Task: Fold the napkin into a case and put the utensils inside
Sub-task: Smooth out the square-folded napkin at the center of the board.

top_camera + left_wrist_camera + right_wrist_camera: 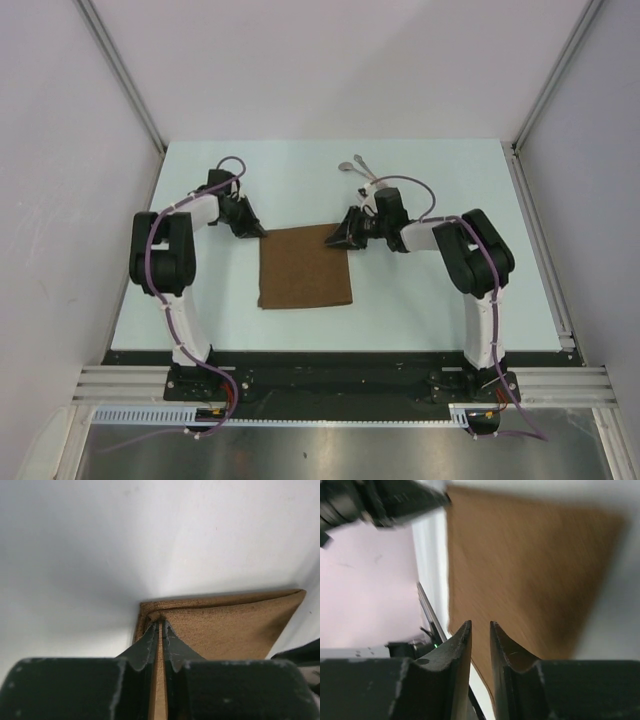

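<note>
Pale, flat surface (400, 310) carries everything you are working with. The plain brown cloth napkin (305, 270) lies at its centre, roughly square. The left wrist view shows doubled layers, so I judge one fold made; no narrow case exists yet. Your left gripper (159, 626) is clamped on the napkin's 10 o'clock corner. Your right gripper (480, 627) sits at the 2 o'clock corner, jaws a sliver apart; blur hides whether it pinches cloth. The two thin silvery metal utensils (357, 167) lie at 1 o'clock, apart from the cloth, not yet placed.
</note>
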You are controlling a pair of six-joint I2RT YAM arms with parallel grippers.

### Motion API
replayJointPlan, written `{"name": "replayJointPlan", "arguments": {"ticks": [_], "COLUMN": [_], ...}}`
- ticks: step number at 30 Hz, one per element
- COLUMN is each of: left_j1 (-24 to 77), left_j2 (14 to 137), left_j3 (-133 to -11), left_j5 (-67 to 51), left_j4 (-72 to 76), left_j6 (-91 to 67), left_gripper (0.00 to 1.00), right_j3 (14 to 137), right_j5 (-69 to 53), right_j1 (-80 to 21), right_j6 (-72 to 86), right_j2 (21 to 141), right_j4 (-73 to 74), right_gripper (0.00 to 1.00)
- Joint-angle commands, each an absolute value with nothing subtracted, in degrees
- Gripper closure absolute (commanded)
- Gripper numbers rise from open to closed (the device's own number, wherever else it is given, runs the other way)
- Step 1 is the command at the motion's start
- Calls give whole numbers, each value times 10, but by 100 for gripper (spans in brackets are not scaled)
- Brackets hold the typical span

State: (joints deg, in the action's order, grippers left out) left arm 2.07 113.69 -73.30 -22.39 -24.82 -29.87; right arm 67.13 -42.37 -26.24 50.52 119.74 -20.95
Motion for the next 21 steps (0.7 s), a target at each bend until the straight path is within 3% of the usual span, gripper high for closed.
{"name": "replayJointPlan", "arguments": {"ticks": [1,4,9,13,21], "left_j1": [44,108,199,231,247], "left_j2": [1092,1038,1033,1114,1252], "left_j3": [-752,-749,-747,-786,-859], "left_j5": [-136,-116,-196,-288,-316], "left_j4": [-250,-236,-150,-71,-22], "left_j6": [-258,-254,-309,-368,-441], "left_gripper": [87,85,87,92,96], "right_j3": [593,546,494,480,561], "right_j5": [-451,-457,-461,-467,-477], "right_j1": [-270,-265,-254,-243,-229], "right_j6": [454,446,428,439,446], "right_j2": [1152,1122,1082,1079,1154], "right_j4": [-231,-240,-232,-260,-262], "right_gripper": [74,74,75,75,76]}}
